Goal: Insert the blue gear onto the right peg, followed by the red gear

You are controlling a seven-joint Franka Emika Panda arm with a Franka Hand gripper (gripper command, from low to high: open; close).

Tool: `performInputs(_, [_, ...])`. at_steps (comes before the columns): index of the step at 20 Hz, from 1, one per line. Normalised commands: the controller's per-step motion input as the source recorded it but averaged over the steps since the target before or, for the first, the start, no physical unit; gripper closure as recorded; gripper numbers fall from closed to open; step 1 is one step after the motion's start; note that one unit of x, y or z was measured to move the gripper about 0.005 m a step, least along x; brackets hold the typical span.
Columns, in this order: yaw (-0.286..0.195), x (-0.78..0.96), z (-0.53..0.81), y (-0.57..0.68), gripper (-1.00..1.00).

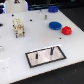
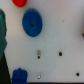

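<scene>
1. White worktop (image 1: 30,70) carries everything; exterior view is low-res and blurry.
2. Blue gear (image 1: 54,25) lies flat on the worktop toward the far side, on the exterior view's right half. Wrist view shows the blue gear (image 2: 31,22) as a flat disc with a dark centre hole, nothing on it.
3. Red gear (image 1: 65,30) sits just beside the blue one, on its exterior-view right and a bit nearer the camera. Touching or a hair apart, cannot tell. In the wrist view the red gear (image 2: 19,2) is cut off by the frame edge.
4. Grey plate (image 1: 45,56) with black border lies flat nearer the camera, well apart from both gears.
5. Two thin dark pins stand upright on the plate. Right peg (image 1: 51,51) is the one toward the exterior view's right; left peg (image 1: 37,56) is the other. Both bare.
6. Block (image 1: 19,29), pale with dark spots, stands on the worktop on the exterior view's left, well apart from gears and plate. Hand is out of the exterior view. Nothing visibly held; how far open it is cannot tell.
7. Wrist view also shows a dark green shape (image 2: 2,31) at one edge and a blue block (image 2: 19,75) in a corner, both unclear.
</scene>
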Motion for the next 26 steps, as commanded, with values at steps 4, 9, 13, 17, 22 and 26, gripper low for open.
performInputs(4, [0.000, -0.33, -0.40, 0.48, -1.00])
performInputs(9, [0.000, -0.33, -0.48, 0.43, -1.00])
performInputs(13, [0.000, -0.28, -0.55, 0.25, -1.00])
performInputs(17, [0.000, -0.28, -0.57, 0.07, -1.00])
performInputs(22, [0.000, -0.33, -0.56, 0.02, -1.00])
performInputs(26, [0.000, -0.33, -0.55, -0.08, -1.00])
